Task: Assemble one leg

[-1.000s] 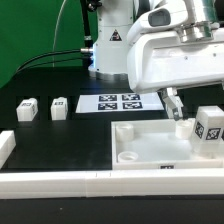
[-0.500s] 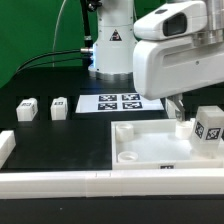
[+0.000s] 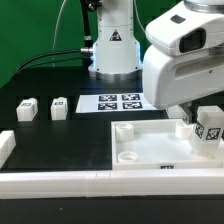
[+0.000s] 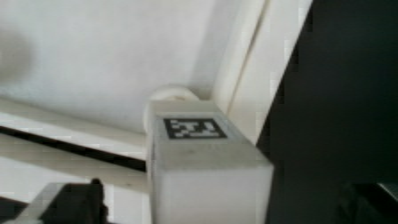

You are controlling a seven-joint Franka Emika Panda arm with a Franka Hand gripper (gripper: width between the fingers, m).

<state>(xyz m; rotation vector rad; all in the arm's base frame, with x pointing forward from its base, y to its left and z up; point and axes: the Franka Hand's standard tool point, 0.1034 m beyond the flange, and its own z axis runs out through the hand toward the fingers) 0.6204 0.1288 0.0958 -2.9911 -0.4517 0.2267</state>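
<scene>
A leg (image 4: 210, 165), a white block with a square marker tag on its side, stands between my gripper's (image 4: 221, 205) two dark fingers (image 4: 75, 203). The jaws are open, with a gap on each side of the block. In the exterior view this leg (image 3: 211, 126) stands at the right, by the large flat white panel (image 3: 150, 148), and the arm's white body hides most of the gripper (image 3: 187, 121). Two more legs (image 3: 27, 109) (image 3: 59, 107) stand apart on the black table at the exterior view's left.
The marker board (image 3: 122, 102) lies behind the panel, before the arm's base. A long white border bar (image 3: 90, 184) runs along the front, and another bar end (image 3: 5, 148) sits at the left. In the wrist view the panel's edge (image 4: 240, 60) runs beside the leg.
The arm has swung toward the exterior view's right, bringing the gripper over the right-hand leg. The parts on the table have not moved.
</scene>
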